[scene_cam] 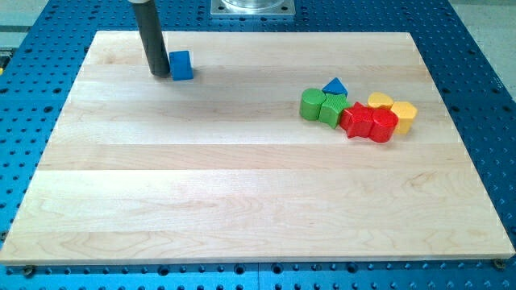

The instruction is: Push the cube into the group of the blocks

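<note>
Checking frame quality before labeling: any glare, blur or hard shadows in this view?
Camera view: lighting even, sharp throughout; no strong glare on the wooden board; only soft shadows under my tip, the blue cube and the block group; the rod's top is cropped.

You see the cube at the bench's ten o'clock, my tip just beside it at nine o'clock; the cluster of blocks lies well apart, at the cube's four o'clock.

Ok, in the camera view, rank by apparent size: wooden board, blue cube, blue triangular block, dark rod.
1. wooden board
2. dark rod, my tip beside the cube's left
3. blue cube
4. blue triangular block, partly hidden, so unsure
</note>
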{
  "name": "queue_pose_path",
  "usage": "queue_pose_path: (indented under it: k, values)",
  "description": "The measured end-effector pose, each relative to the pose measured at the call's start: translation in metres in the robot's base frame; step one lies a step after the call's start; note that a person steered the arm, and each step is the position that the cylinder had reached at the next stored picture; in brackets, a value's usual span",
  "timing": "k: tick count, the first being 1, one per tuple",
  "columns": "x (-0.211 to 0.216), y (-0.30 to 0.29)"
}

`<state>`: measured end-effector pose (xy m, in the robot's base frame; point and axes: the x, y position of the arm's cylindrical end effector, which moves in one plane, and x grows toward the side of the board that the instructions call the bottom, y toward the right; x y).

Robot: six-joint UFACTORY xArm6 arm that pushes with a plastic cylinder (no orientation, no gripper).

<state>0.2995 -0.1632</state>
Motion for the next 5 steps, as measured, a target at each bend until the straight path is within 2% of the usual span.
queue_pose_path:
  k: [1, 2, 3, 4, 5]
  values:
    - [-0.016, -0.097]
    - [-0.028, -0.120]
    - [-0.027, -0.093]
    - [-0.022, -0.007]
    - [0.010, 0.078]
